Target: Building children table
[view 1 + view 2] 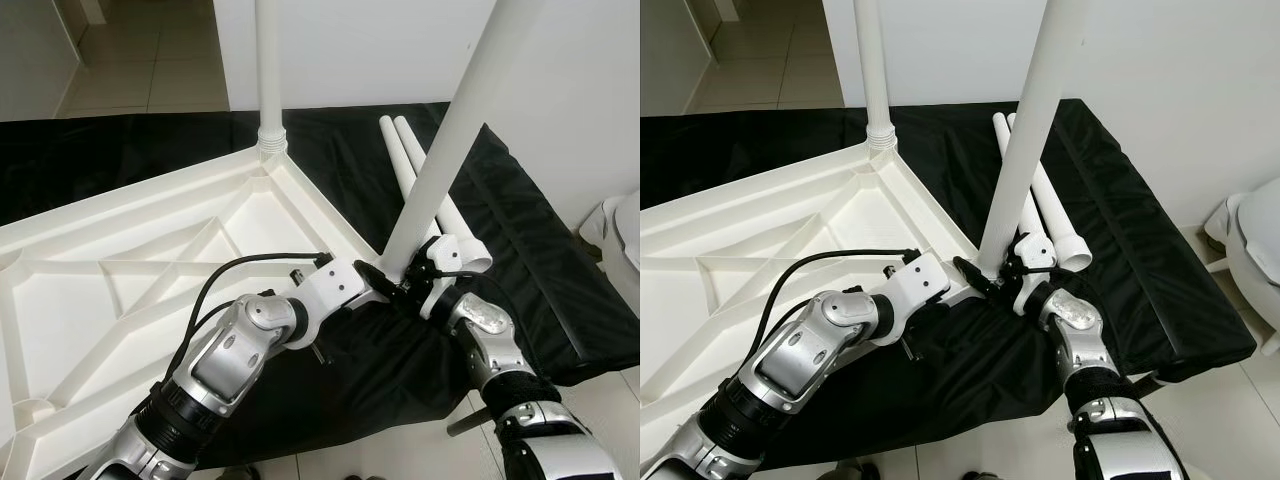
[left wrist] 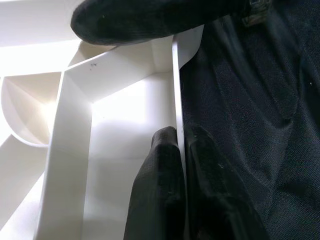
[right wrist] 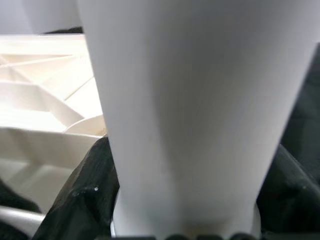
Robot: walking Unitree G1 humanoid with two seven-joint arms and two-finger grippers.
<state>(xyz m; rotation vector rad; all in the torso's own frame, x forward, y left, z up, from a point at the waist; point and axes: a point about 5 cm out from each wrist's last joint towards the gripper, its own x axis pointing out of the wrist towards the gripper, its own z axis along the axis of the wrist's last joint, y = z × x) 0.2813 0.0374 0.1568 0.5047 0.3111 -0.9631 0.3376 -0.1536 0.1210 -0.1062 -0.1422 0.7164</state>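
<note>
The white tabletop [image 1: 120,250] lies upside down on a black cloth, ribs facing up. One white leg [image 1: 270,70] stands upright in its far corner socket. My left gripper [image 1: 385,290] is shut on the thin rim [image 2: 176,75] at the near right corner, one finger on each side of the wall. My right gripper [image 1: 425,275] is shut on a second white leg [image 1: 450,130] near its lower end. That leg leans slightly at this corner, and its foot is hidden behind the fingers [image 3: 85,190]. Two loose legs [image 1: 415,175] lie on the cloth behind it.
The black cloth [image 1: 530,250] covers a raised table that ends at the right and at the front, with tiled floor beyond. A white fixture [image 1: 615,235] stands at the far right. A white wall runs behind, with an open doorway at the far left.
</note>
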